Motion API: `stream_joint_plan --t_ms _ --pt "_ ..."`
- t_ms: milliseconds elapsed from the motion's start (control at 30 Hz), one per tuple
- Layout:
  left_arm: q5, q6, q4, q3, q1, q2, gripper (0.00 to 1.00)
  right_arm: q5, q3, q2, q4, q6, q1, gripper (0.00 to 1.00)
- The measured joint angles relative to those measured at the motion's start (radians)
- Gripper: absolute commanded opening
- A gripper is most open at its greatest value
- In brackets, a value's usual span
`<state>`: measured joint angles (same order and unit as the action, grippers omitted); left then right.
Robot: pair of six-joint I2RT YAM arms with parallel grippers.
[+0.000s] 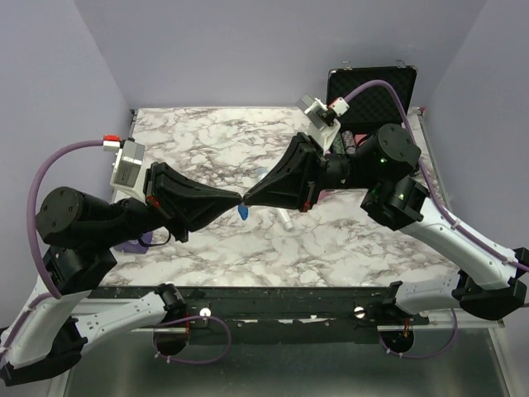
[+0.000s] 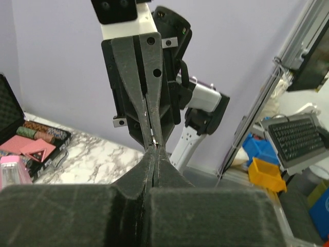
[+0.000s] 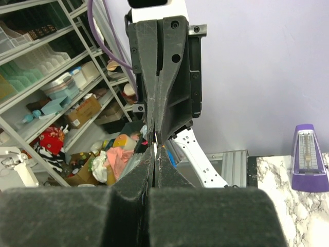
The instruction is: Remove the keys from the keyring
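In the top view my left gripper (image 1: pixel 237 200) and right gripper (image 1: pixel 247 199) meet tip to tip above the middle of the marble table (image 1: pixel 207 141). The blue-headed key (image 1: pixel 243 212) hangs just below the touching tips. Both grippers are shut. A thin silver sliver, the keyring, shows pinched between the tips in the left wrist view (image 2: pixel 153 139) and in the right wrist view (image 3: pixel 156 145). The left gripper's tips (image 2: pixel 154 149) face the right gripper's tips head on; the right gripper (image 3: pixel 156 153) shows the same from its side. The key's blade is hidden.
An open black case (image 1: pixel 372 93) holding poker chips (image 2: pixel 38 133) stands at the back right. A white microphone (image 1: pixel 285 220) lies under the right gripper. A purple metronome (image 3: pixel 310 157) stands at the table's left, behind the left arm.
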<state>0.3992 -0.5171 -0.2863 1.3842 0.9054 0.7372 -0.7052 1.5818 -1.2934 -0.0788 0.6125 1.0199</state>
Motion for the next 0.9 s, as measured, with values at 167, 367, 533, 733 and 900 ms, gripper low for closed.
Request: stream_joint_plan --t_ms 167,367,533,733,900 --pt "0.052 0.082 -0.135 0.114 0.000 0.056 0.00 -0.025 0.000 0.007 0.043 -0.006 0.001 0.01" --pt "0.109 0.154 -0.247 0.177 -0.001 0.092 0.00 -0.056 0.000 0.011 0.099 -0.013 0.001 0.01" --pt "0.151 0.200 -0.335 0.228 -0.001 0.126 0.00 -0.088 0.001 0.011 0.140 -0.020 0.002 0.01" --pt "0.197 0.226 -0.383 0.249 -0.002 0.149 0.00 -0.117 0.001 0.015 0.183 -0.024 0.002 0.01" --pt "0.204 0.229 -0.397 0.252 -0.002 0.156 0.04 -0.124 0.001 0.016 0.200 -0.027 0.002 0.01"
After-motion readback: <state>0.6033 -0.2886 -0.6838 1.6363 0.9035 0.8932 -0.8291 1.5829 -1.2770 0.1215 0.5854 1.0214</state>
